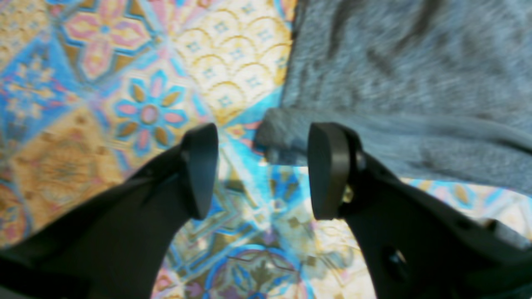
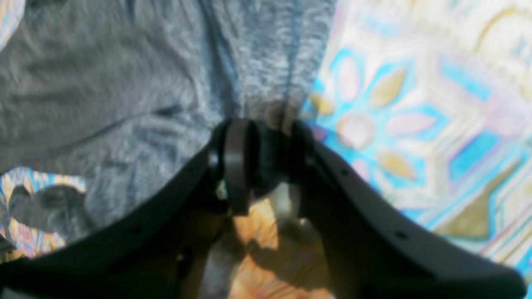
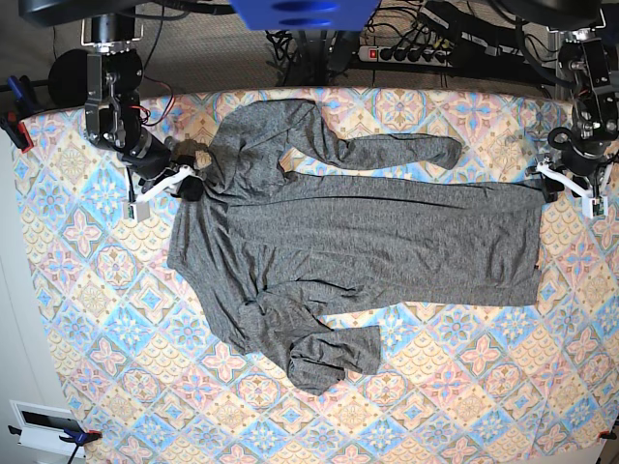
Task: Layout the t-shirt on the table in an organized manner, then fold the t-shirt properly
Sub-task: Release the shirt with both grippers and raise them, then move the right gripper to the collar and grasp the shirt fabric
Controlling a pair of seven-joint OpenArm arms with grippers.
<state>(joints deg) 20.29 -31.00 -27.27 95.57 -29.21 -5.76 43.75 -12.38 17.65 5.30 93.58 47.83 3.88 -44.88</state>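
The dark-grey t-shirt [image 3: 358, 232] lies spread across the table [image 3: 97, 290], collar end toward the left of the base view. One long sleeve reaches along the back and the other is bunched at the front. My left gripper [image 1: 264, 170] is open over the patterned cloth [image 1: 83, 83], and a hem corner of the t-shirt [image 1: 415, 83] lies just past its fingertips. In the base view the left gripper [image 3: 556, 184] sits at the shirt's right end. My right gripper [image 2: 266, 166] stands with jaws partly apart at a gathered fold of the t-shirt [image 2: 124, 83], near the shoulder [image 3: 189, 184].
Behind the table's back edge lie a power strip [image 3: 406, 53] and cables. Clamps [image 3: 17, 130] grip the table's left edge. A white box [image 3: 44, 425] sits off the front left corner. Bare patterned cloth [image 2: 415, 124] shows beside the shirt.
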